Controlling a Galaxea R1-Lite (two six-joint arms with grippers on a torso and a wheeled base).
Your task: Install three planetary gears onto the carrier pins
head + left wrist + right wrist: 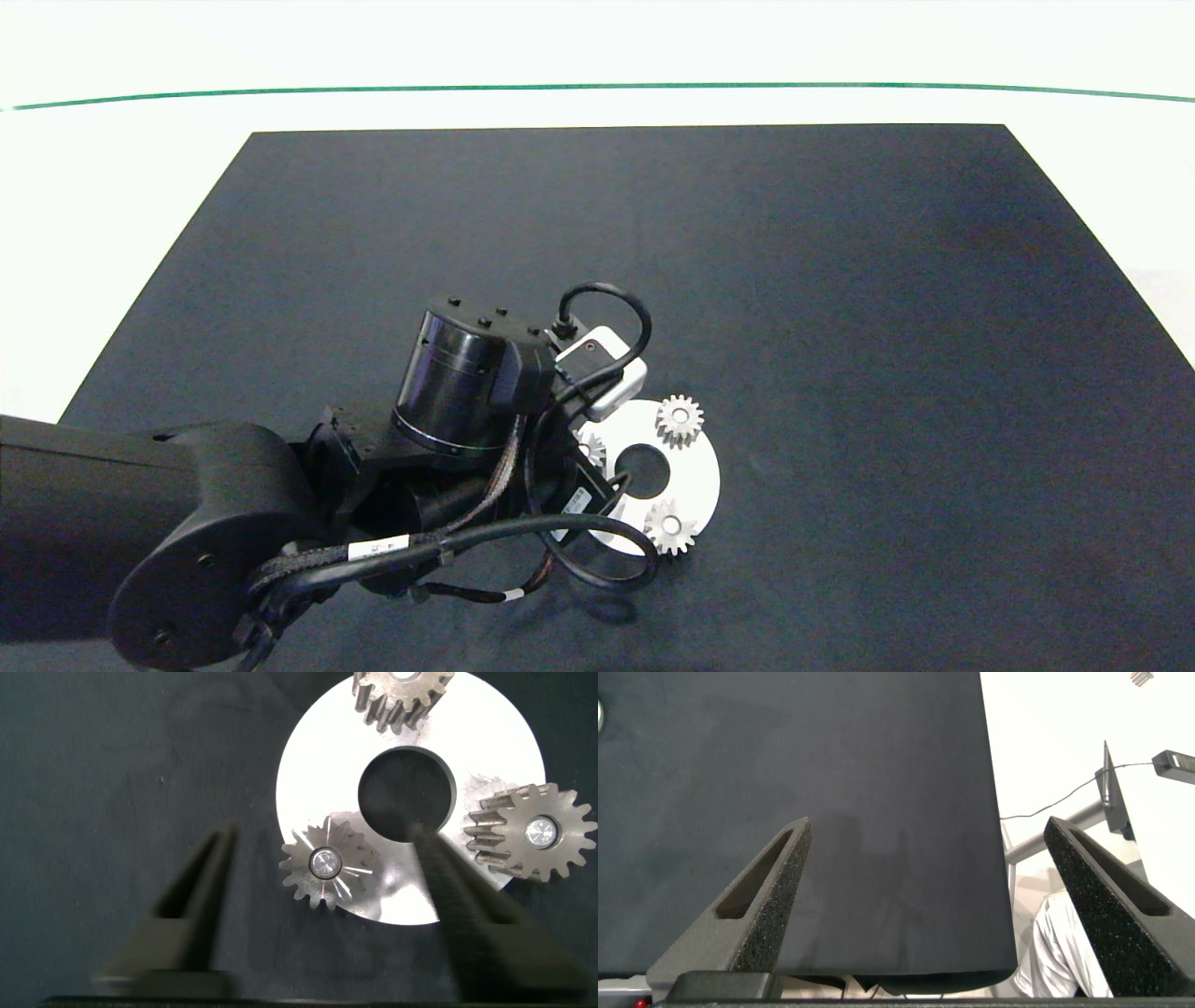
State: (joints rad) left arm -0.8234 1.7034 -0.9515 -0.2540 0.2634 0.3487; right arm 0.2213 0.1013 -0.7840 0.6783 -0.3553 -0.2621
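All three planetary gears [329, 864] seated on carrier pins [326, 863] of white disc [505, 728]; left gripper [322, 910] spread, empty above (task apparently complete); right gripper [948, 905] released, idle

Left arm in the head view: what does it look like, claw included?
The left arm is glossy black with a cylindrical wrist joint, a silver-white camera block, a white label and looped black cables. The left claw has two dark grey, tapering wedge fingers with slotted sides.
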